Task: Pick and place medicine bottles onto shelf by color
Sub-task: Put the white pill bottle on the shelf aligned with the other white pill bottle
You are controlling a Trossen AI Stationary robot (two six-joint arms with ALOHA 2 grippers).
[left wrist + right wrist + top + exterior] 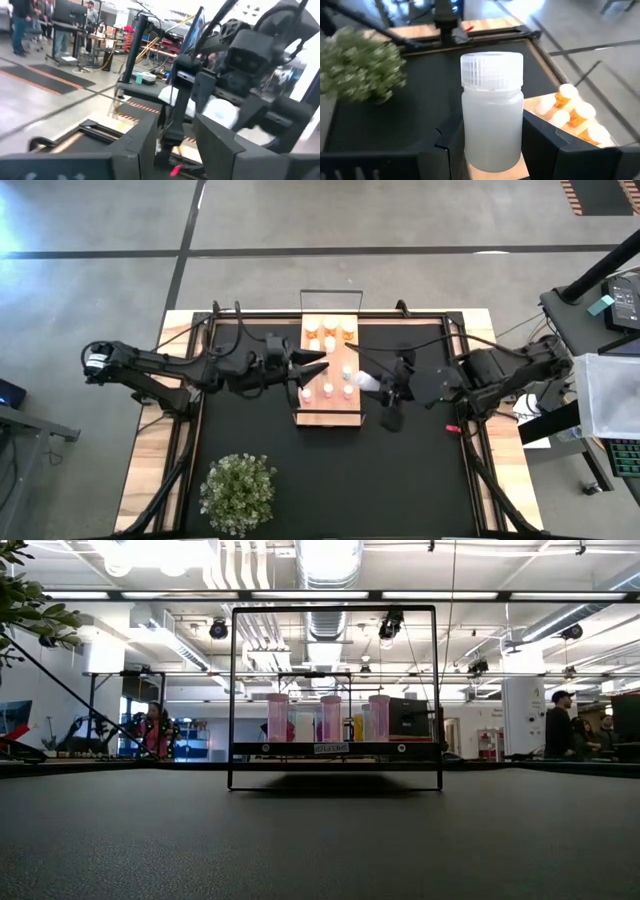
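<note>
The light-wood shelf stands mid-table on the black mat, its black frame showing in the low view. Orange bottles stand at its far end, pink ones at its near end, and a pale bluish one between them. My right gripper is over the shelf's right edge, shut on a whitish bottle with a white cap. My left gripper hovers over the shelf's left part. A narrow gap shows between its fingers with nothing in it. My right gripper pinches the whitish bottle's lower body between its two fingers, one on each side, lying across the bottle. It comes from the table's right side, slanting slightly down. The bottle is lifted clear of the shelf, its cap standing free above the fingers.
A potted green plant stands at the mat's near left. A small red thing lies near the mat's right edge. People stand in the room beyond the table.
</note>
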